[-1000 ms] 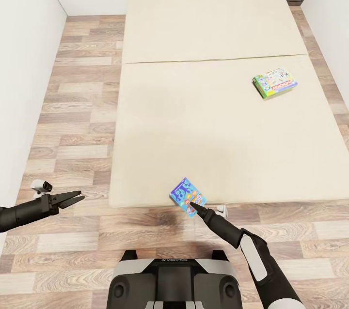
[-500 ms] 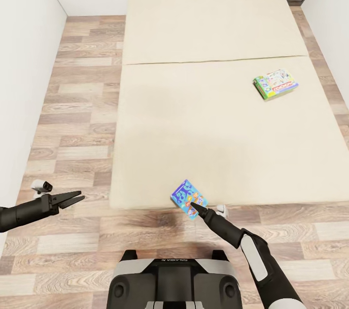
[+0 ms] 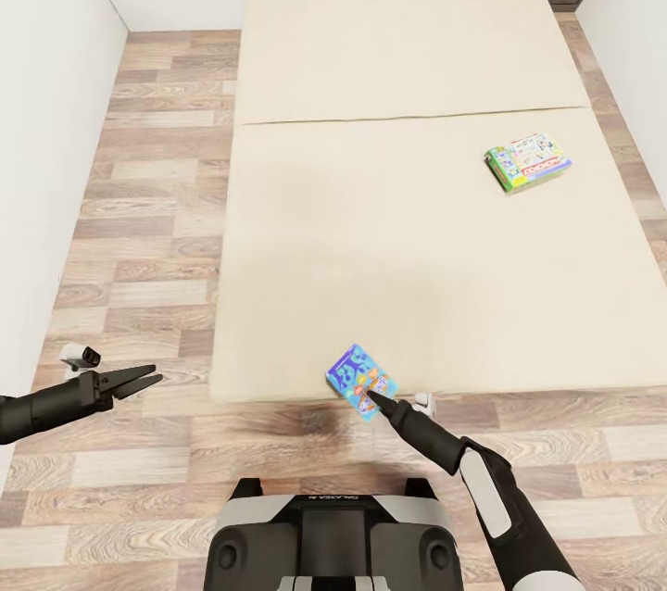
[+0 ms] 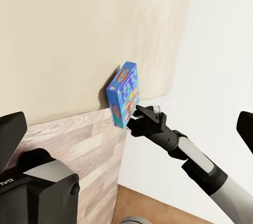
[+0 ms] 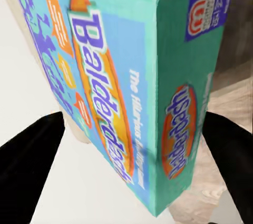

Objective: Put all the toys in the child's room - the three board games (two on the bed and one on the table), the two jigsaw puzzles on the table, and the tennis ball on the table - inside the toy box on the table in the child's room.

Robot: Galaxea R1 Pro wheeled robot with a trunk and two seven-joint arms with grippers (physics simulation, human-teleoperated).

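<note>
The right gripper [image 3: 373, 398] has its fingers [image 5: 31, 161] spread wide on either side of the blue box [image 3: 359, 382], a dark finger showing at each flank in the right wrist view; whether the pads touch the cardboard cannot be told. The box, lettered "Balderdash", is at the near edge of the bed [image 3: 417, 44], one corner reaching over the mattress rim toward the wood floor [image 3: 148, 165]. Its long axis runs diagonally, from the near right corner by the fingers up and away to the left. The fingers straddle it across its thickness, one over the cover and the other behind. The left gripper [image 3: 134, 380] hangs over the floor well left of the bed, its fingers parted and empty. The green box [image 3: 526, 160] lies flat far up the mattress near the right side, its long axis tilted slightly up to the right.
</note>
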